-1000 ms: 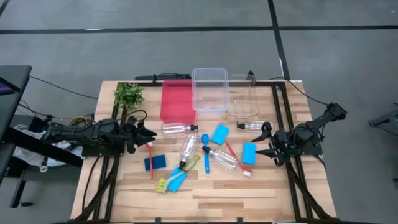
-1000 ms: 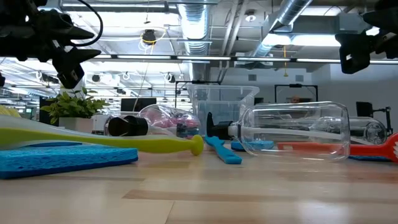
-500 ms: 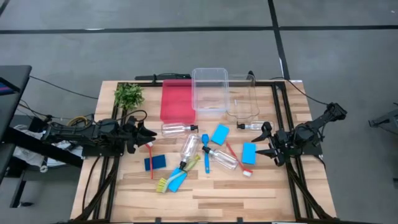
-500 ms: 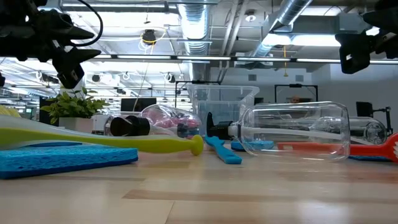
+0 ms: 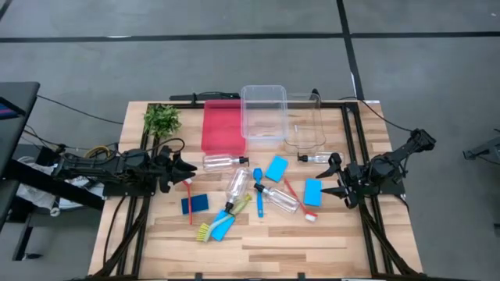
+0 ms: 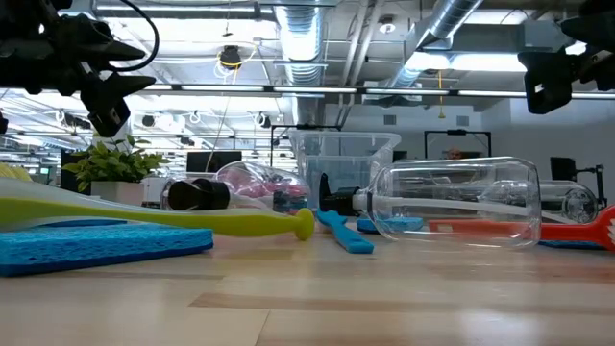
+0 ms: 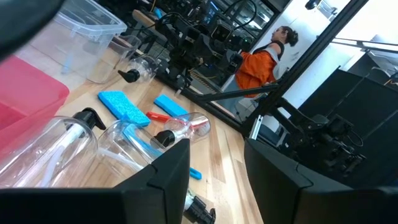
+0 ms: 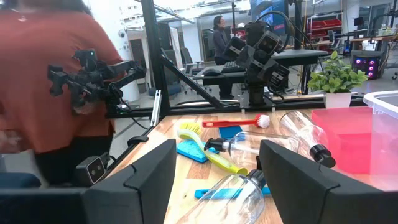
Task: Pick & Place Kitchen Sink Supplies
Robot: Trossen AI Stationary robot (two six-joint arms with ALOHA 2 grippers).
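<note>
Supplies (image 5: pixel 258 191) between both parted tools

The wooden table (image 5: pixel 258 250) carries a scatter of supplies at its centre: clear bottles with black caps (image 5: pixel 223 161), blue sponges (image 5: pixel 312 192) and slim brushes (image 5: pixel 258 190). A red tray (image 5: pixel 221 126), clear bins (image 5: pixel 264 113) and a leafy plant (image 5: pixel 162 119) sit along the far side. The left gripper (image 5: pixel 187 169) and right gripper (image 5: pixel 330 176) hang at opposite edges, jaws parted, holding nothing.
</note>
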